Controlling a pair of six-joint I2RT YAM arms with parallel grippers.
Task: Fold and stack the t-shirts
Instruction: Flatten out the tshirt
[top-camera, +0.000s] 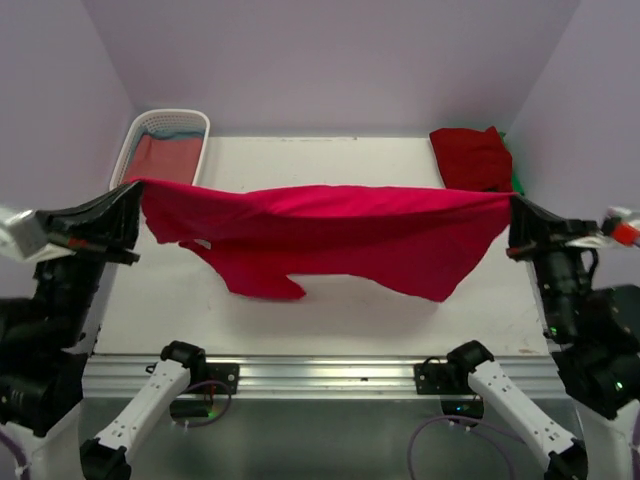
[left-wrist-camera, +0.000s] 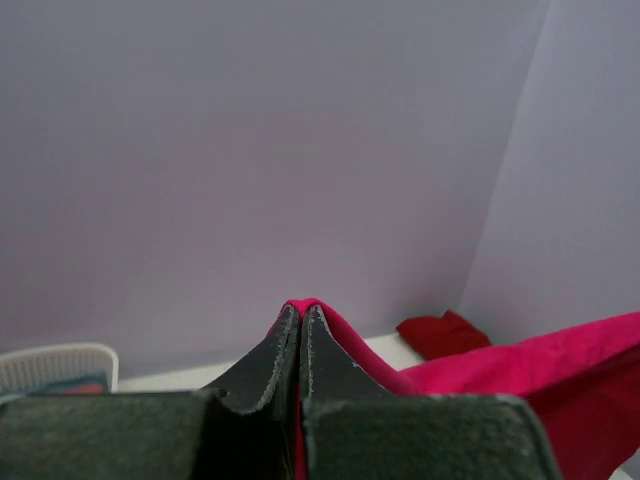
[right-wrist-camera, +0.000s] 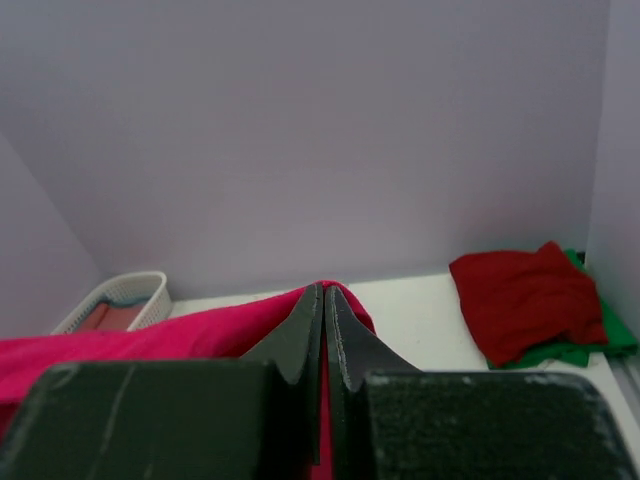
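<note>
Two pinches: left gripper (top-camera: 136, 187) and right gripper (top-camera: 513, 204) are each clamped shut on an end of the crimson t-shirt (top-camera: 330, 235), which hangs stretched between them above the table (top-camera: 350, 300). I'd hold the tension even and lay the drooping hem flat first.

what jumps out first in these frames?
A crimson t-shirt hangs stretched like a banner over the middle of the table, one end pinched in the shut left end effector, the other in the shut right end effector. In the far right corner a dark red shirt lies on a green shirt. A white basket sits in the far left corner.
</note>
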